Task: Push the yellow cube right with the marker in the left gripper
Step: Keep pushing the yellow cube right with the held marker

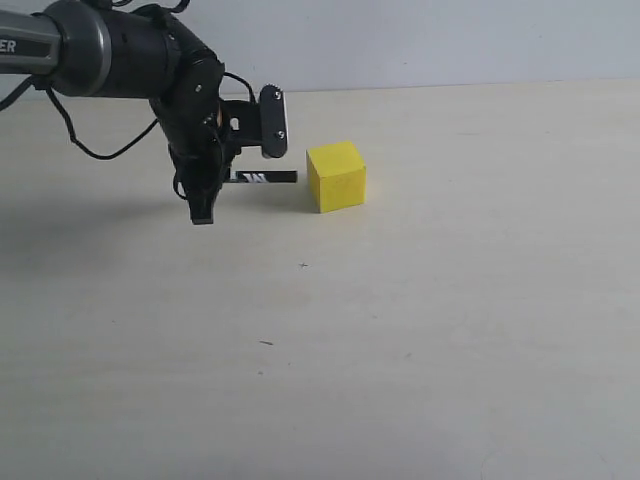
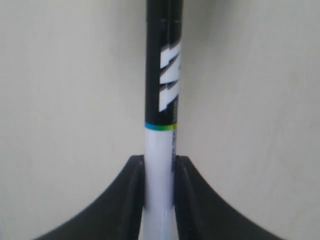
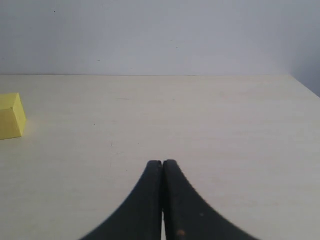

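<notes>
The yellow cube (image 1: 336, 176) rests on the pale table (image 1: 420, 320), and part of it shows at the edge of the right wrist view (image 3: 11, 116). My left gripper (image 1: 204, 205) is shut on the marker (image 1: 264, 178), which lies level and points right, its black end a small gap short of the cube's left face. In the left wrist view the white barrel (image 2: 160, 165) sits clamped between my black fingers (image 2: 134, 200), with the black lettered part beyond. My right gripper (image 3: 162, 164) is shut on nothing and hovers over bare table.
A grey wall (image 1: 420, 40) rises behind the table's far edge. The left arm's black cables (image 1: 90, 145) hang over the table on the left. The table's right edge (image 3: 302, 85) shows in the right wrist view.
</notes>
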{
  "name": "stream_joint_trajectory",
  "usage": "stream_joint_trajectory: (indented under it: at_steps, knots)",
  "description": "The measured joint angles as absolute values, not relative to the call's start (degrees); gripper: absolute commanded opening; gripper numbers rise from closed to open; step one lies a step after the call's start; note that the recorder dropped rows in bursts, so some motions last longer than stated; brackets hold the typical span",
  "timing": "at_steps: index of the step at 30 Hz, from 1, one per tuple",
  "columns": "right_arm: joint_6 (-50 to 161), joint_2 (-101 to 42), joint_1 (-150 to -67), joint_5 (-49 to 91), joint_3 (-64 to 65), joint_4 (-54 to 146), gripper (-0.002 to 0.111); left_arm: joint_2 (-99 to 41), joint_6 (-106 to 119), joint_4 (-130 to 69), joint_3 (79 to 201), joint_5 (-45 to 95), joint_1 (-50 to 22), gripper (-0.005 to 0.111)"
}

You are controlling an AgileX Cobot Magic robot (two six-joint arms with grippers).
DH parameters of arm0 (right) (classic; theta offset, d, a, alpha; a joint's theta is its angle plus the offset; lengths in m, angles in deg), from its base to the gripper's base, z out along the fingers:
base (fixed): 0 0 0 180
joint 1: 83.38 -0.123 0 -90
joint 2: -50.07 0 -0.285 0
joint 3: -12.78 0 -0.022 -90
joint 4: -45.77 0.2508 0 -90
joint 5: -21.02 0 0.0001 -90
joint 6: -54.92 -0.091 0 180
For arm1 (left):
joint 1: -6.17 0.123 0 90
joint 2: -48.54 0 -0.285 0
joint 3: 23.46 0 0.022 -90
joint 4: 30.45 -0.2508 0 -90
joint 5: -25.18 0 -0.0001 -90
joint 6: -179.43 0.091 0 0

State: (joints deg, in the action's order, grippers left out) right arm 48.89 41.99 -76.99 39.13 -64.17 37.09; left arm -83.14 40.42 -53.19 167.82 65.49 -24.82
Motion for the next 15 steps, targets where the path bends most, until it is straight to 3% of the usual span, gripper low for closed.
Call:
stream_joint_trajectory:
  at_steps: [9, 15]
  knots:
    - [48.89, 41.99, -76.99, 39.13, -64.17, 37.09, 0.000, -83.14, 37.75, -54.27, 167.82, 69.84, -19.37, 0.000]
    - [48.89, 41.99, -76.99, 39.13, -64.17, 37.09, 0.000, -84.88, 37.75, -54.09, 168.72, 65.11, -22.85, 0.000]
